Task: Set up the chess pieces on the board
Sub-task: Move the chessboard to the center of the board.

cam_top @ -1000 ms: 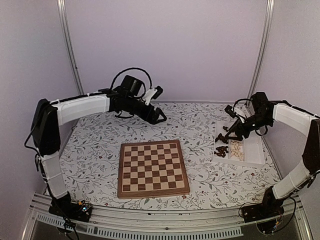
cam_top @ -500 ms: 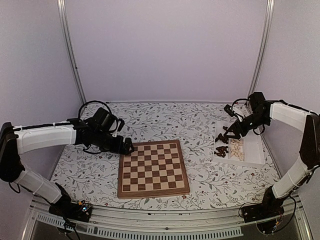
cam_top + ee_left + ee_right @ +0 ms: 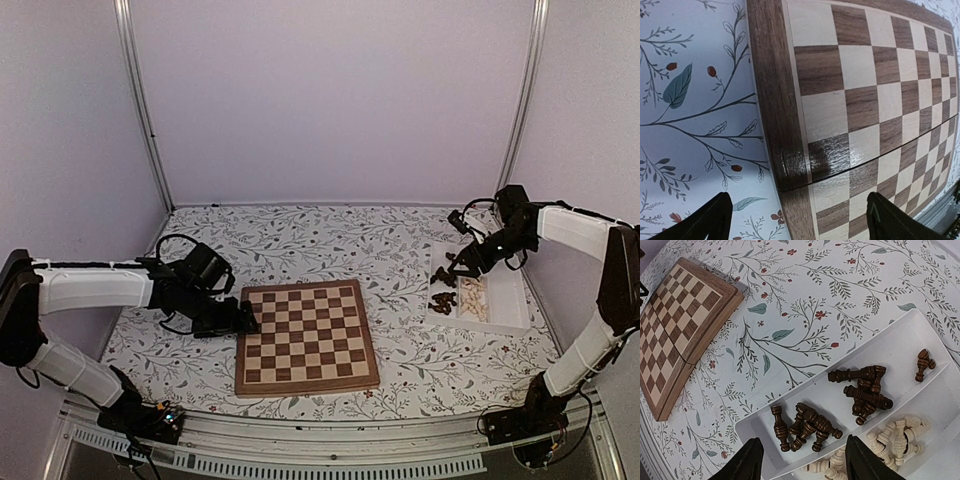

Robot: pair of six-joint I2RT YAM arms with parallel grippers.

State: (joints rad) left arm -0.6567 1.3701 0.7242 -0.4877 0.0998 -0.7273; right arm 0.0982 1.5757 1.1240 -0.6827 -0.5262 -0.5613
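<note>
Right wrist shows your right gripper (image 3: 804, 440) open, empty, over dark pieces (image 3: 860, 390) in the tray (image 3: 900, 355) — picking hasn't begun; lower, pinch one. Left gripper (image 3: 798, 196) hovers open, empty, at the board (image 3: 865, 100) edge.

Three plain, pale walls close in the work space: a back wall (image 3: 330, 100), a left wall (image 3: 60, 130) and a right wall (image 3: 592, 120), all with a faint lilac cast. A slim metal post (image 3: 140, 100) stands in the rear left corner and a second post (image 3: 522, 100) in the rear right (both lean a little in the overhead view). The table is covered by a white cloth (image 3: 380, 235) printed with grey-green leafy sprigs, teal leaves and small red berries and flowers. A ribbed metal rail (image 3: 330, 445) runs along the near edge. The light is soft and even, and shadows on the cloth are weak.
</note>
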